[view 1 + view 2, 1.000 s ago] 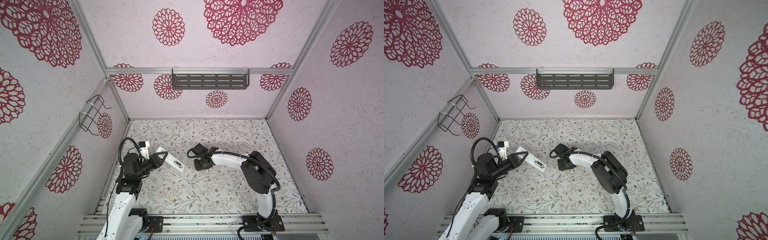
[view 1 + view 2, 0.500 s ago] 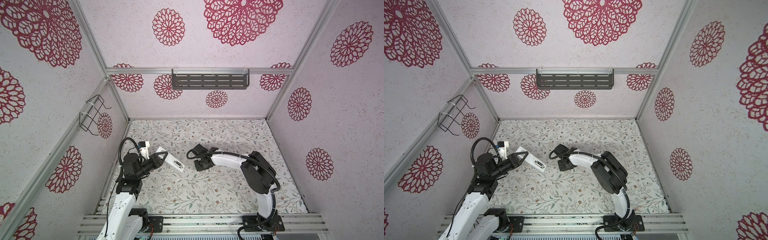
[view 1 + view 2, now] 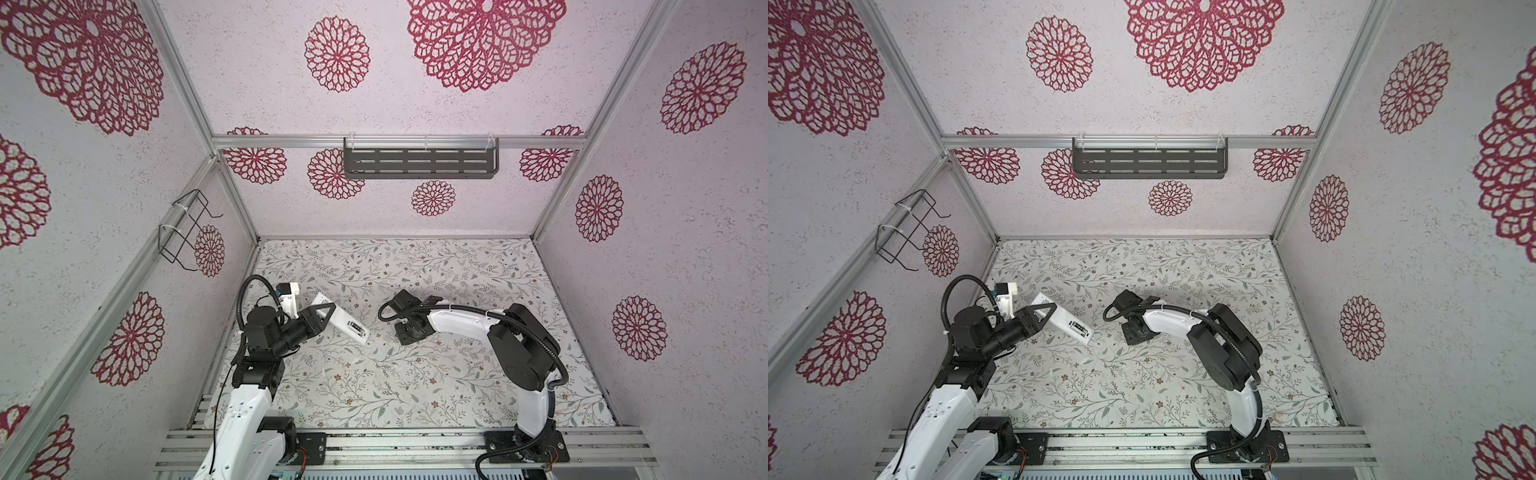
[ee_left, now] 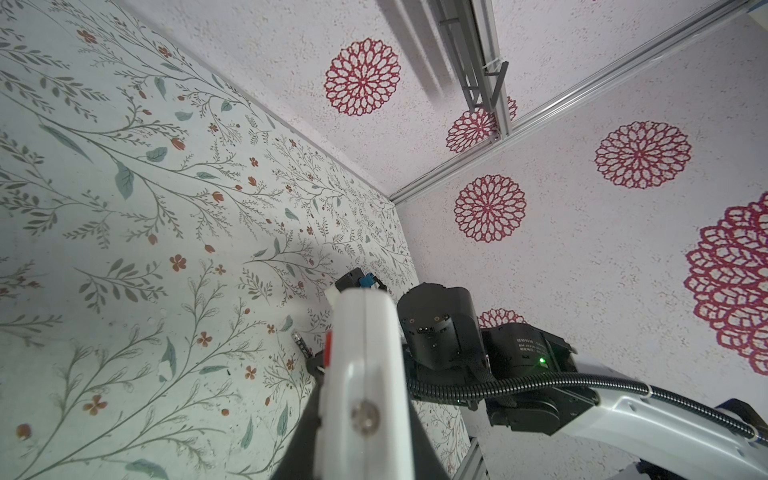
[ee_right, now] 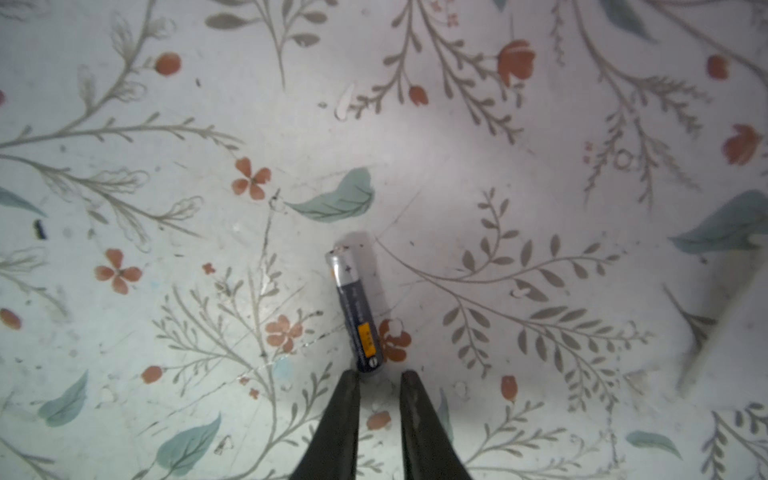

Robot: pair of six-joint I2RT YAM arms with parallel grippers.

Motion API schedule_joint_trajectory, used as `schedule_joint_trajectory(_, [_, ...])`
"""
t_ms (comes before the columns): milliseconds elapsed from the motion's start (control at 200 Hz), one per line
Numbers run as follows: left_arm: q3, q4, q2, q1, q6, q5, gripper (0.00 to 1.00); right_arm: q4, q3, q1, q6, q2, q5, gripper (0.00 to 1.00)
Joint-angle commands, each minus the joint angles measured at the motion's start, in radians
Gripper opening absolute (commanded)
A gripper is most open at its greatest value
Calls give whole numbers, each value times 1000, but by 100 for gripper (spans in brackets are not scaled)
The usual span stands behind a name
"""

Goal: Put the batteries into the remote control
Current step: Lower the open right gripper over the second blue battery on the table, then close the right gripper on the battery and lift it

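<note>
My left gripper is shut on the remote control, a long white bar held slanted above the table's left side. In the left wrist view the remote control runs out from between the jaws of the left gripper. One battery, dark with a silvery end and an orange patch, lies flat on the table. My right gripper points down just short of its near end. Its dark fingers stand a narrow gap apart with nothing between them.
The floral table mat fills the cell floor. A dark slotted shelf hangs on the back wall and a wire basket on the left wall. A metal rail runs along the front edge. A blurred white shape sits beside the right gripper.
Hardly anything: the right gripper has shifted very slightly over the table. The left arm and the remote control have stayed still.
</note>
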Motion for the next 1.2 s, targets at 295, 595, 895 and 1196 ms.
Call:
schedule_joint_trajectory(295, [-2,37,-2,7,-1,8,6,-63,-53,-40,-100,-45,-64,32])
schedule_joint_trajectory(595, [-2,21,-18,7,3,4,6,-54,33,-40,-159,2,-154,39])
schedule_joint_trajectory(895, [1,22,-19,9,6,4,6,-60,104,-40,-186,72,-150,39])
schedule_joint_trajectory(1196, [1,20,-19,9,6,2,6,-78,157,-40,-214,113,-148,30])
